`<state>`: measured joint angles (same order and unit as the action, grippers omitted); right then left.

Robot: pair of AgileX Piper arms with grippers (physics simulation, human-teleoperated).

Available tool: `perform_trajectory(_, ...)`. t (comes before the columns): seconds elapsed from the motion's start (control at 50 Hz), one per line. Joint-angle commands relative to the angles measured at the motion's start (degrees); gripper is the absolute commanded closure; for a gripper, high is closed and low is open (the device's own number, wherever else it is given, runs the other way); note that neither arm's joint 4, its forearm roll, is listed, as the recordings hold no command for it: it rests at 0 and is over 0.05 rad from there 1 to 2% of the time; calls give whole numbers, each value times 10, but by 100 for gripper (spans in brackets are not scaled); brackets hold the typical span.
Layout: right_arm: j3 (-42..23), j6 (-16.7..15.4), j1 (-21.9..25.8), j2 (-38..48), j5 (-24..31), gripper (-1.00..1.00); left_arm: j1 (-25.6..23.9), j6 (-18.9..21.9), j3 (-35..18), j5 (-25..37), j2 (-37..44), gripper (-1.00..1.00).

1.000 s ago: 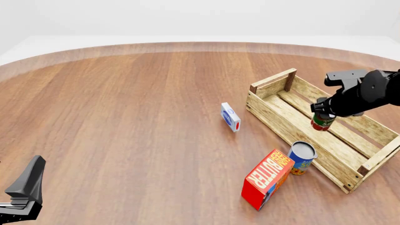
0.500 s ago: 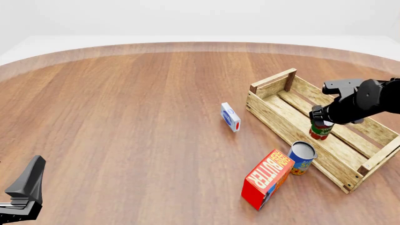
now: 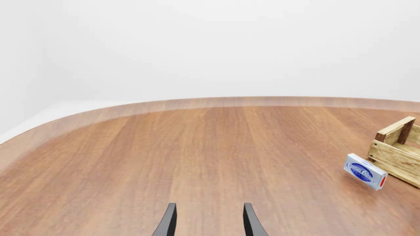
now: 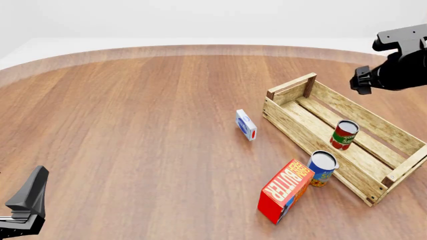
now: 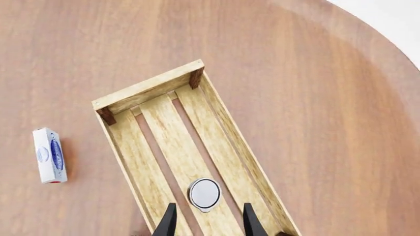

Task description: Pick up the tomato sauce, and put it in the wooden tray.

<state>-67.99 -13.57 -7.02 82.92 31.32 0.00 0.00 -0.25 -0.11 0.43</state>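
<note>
Front view shows the tomato sauce (image 4: 345, 135) standing upright on the slats inside the wooden tray (image 4: 288, 93), with the right gripper (image 4: 361, 80) above it, well clear, fingers spread and holding nothing. The left gripper (image 3: 208, 222) hangs parted and empty over bare table (image 3: 196, 147), far from the tray. Little looks risky now; a careless low sweep by the right arm could topple the narrow can or nudge the tray.
</note>
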Motion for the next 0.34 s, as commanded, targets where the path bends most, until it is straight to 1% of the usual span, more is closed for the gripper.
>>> perform_trajectory(0.02,-12,-6,21,-41,21,-100,0,0,0,0,0,-100)
perform_trajectory(0.06,-16,-3,20,-46,21,-100,0,0,0,0,0,-100)
perform_trajectory(0.08,-21,4,23,-55,17,-100,0,0,0,0,0,-100)
perform_trajectory(0.1,-30,18,37,-63,15,-100,0,0,0,0,0,-100)
perform_trajectory(0.14,-32,13,66,-97,-7,-100,0,0,0,0,0,-100)
perform_trajectory(0.16,-34,20,81,-111,-11,-100,0,0,0,0,0,-100)
perform_trajectory(0.18,-38,38,94,-117,-11,-100,0,0,0,0,0,-100)
perform_trajectory(0.2,-38,38,94,-117,-11,-100,0,0,0,0,0,-100)
perform_trajectory(0.22,-42,55,112,-134,-17,-100,0,0,0,0,0,-100)
perform_trajectory(0.26,-43,56,114,-140,-20,-100,0,0,0,0,0,-100)
perform_trajectory(0.28,-45,61,123,-149,-23,-100,0,0,0,0,0,-100)
perform_trajectory(0.34,-59,91,148,-179,-28,-100,0,0,0,0,0,-100)
